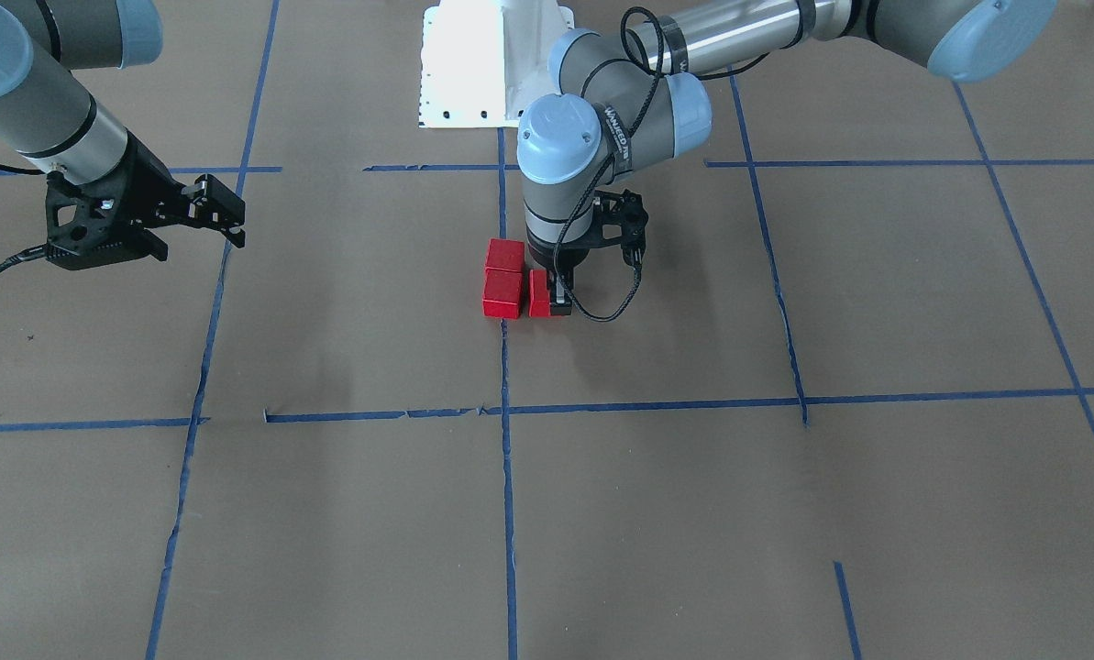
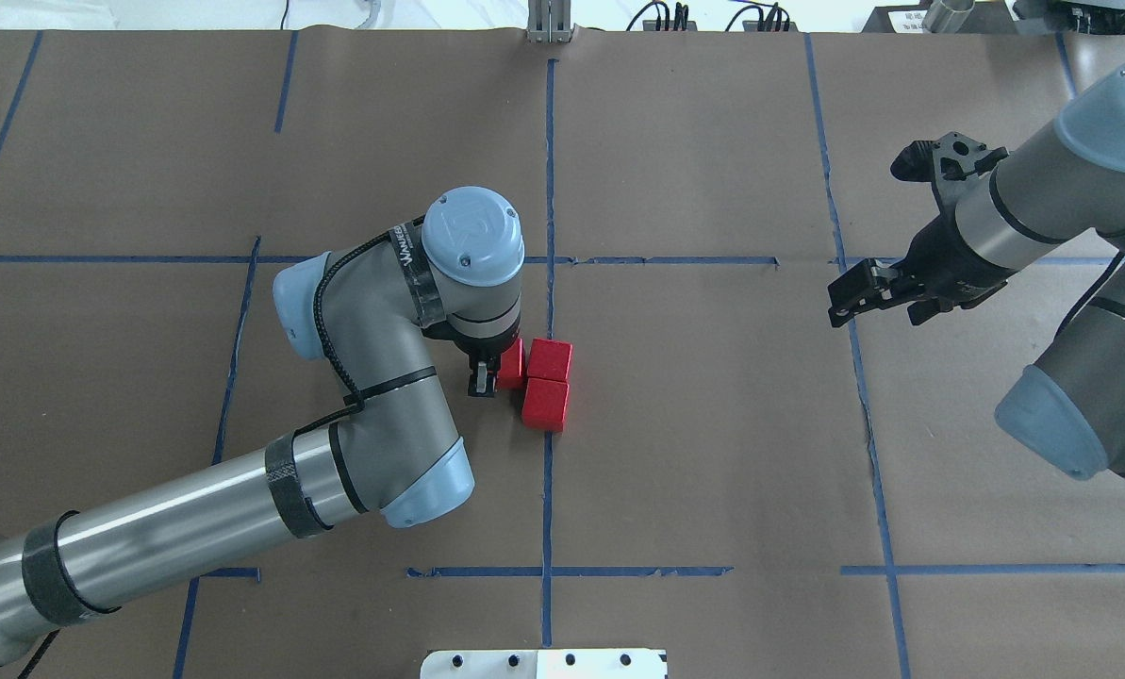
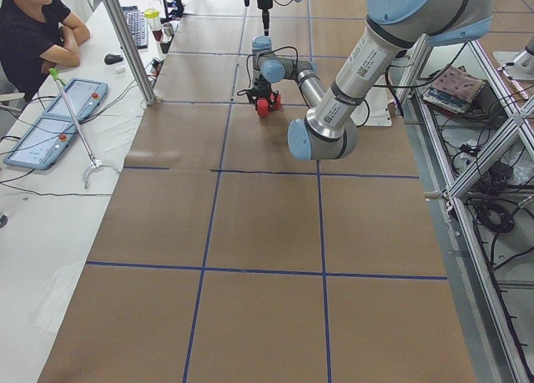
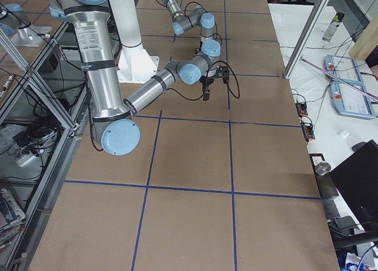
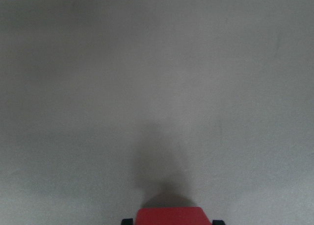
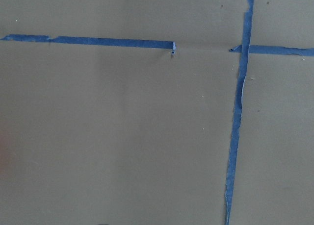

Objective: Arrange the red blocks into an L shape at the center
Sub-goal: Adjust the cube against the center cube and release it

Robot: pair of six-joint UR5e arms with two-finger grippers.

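Two red blocks (image 1: 504, 255) (image 1: 502, 293) lie touching in a column on the vertical blue tape line (image 1: 506, 367) at the center; the overhead view shows them too (image 2: 550, 359) (image 2: 545, 404). My left gripper (image 1: 552, 299) points straight down and is shut on the third red block (image 1: 538, 291), which sits at table level beside the column's block farther from the base. The overhead view also shows this block (image 2: 513, 363), and it shows between the fingertips in the left wrist view (image 5: 169, 216). My right gripper (image 1: 227, 216) hovers open and empty far to the side.
The white robot base (image 1: 473, 64) stands behind the blocks. Brown paper with a blue tape grid (image 2: 656, 260) covers the table. The right wrist view shows only paper and tape lines (image 6: 238, 112). A person sits at a side desk (image 3: 33, 32).
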